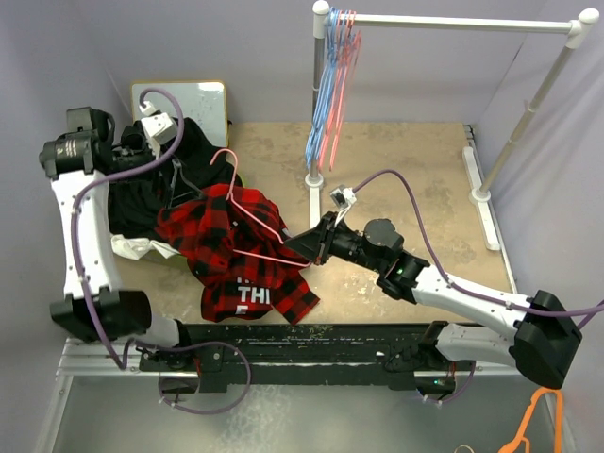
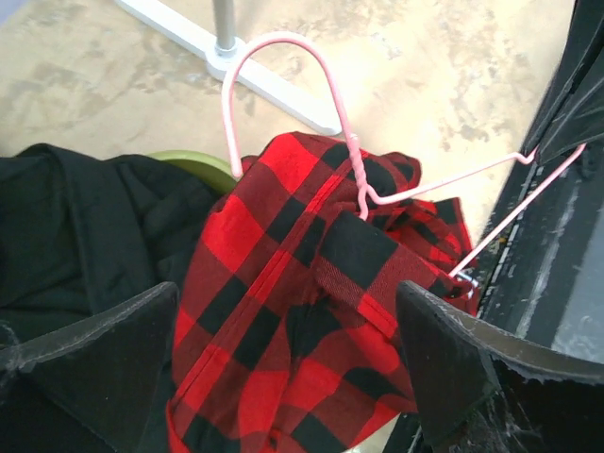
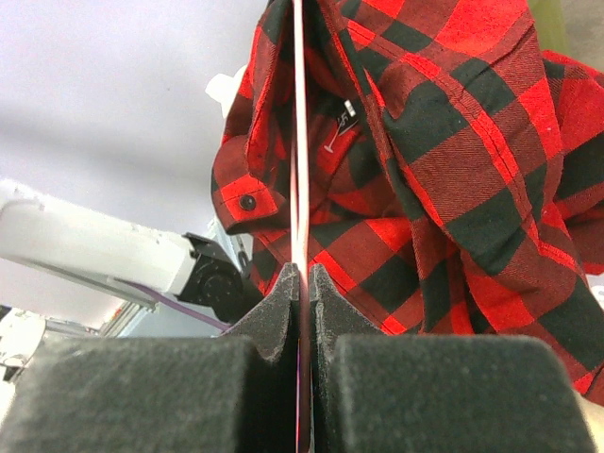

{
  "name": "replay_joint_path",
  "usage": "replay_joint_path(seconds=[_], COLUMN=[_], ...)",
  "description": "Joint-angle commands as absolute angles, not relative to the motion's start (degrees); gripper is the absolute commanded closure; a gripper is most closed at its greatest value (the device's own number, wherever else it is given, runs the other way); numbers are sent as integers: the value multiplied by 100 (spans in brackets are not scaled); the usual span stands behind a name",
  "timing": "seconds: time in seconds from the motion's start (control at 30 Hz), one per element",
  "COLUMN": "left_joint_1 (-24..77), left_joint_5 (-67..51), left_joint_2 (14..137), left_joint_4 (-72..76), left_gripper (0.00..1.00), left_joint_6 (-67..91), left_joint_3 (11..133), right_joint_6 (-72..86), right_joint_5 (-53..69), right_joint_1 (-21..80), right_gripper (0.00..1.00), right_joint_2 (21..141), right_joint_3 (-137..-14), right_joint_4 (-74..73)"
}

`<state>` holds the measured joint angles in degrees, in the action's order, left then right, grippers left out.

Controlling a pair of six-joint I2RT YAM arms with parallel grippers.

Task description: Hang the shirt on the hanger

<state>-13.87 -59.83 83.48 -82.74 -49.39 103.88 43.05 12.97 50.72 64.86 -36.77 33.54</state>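
The red-and-black check shirt (image 1: 236, 250) lies bunched at the table's left-centre, with white lettering showing at its near edge. The pale-pink hanger (image 1: 230, 189) sticks out of its collar, hook up. My right gripper (image 1: 304, 243) is shut on the hanger's wire (image 3: 299, 142) at the shirt's right side. In the right wrist view the shirt (image 3: 444, 160) hangs around that wire. My left gripper (image 2: 286, 307) is open, its fingers still short of the shirt, left of the hanger's neck (image 2: 354, 156).
A black garment (image 1: 151, 189) and a white cloth (image 1: 142, 247) lie left of the shirt. A rack with blue and pink hangers (image 1: 330, 85) stands at the back right. A white board (image 1: 193, 99) leans at the back left. An orange hanger (image 1: 538, 420) lies off the table, near right.
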Motion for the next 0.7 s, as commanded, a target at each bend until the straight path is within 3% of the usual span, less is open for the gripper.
replay_joint_path(seconds=[0.0, 0.27, 0.67], left_joint_1=[-1406, -824, -826], left_joint_5=[-6978, -6752, -6079], left_joint_2=[8391, 8683, 9270], left_joint_4=[-8885, -8876, -8868], left_gripper=[3, 10, 13], left_joint_6=[-5615, -5828, -6408], left_joint_3=[10728, 10456, 10170], right_joint_6=[4114, 4053, 4002], right_joint_5=[1341, 1336, 1468], right_joint_1=[5071, 5069, 5063], right_gripper=[100, 100, 100], right_joint_2=[6264, 6347, 6584], right_joint_3=[-3687, -3843, -4089], right_joint_4=[3518, 3339, 3314])
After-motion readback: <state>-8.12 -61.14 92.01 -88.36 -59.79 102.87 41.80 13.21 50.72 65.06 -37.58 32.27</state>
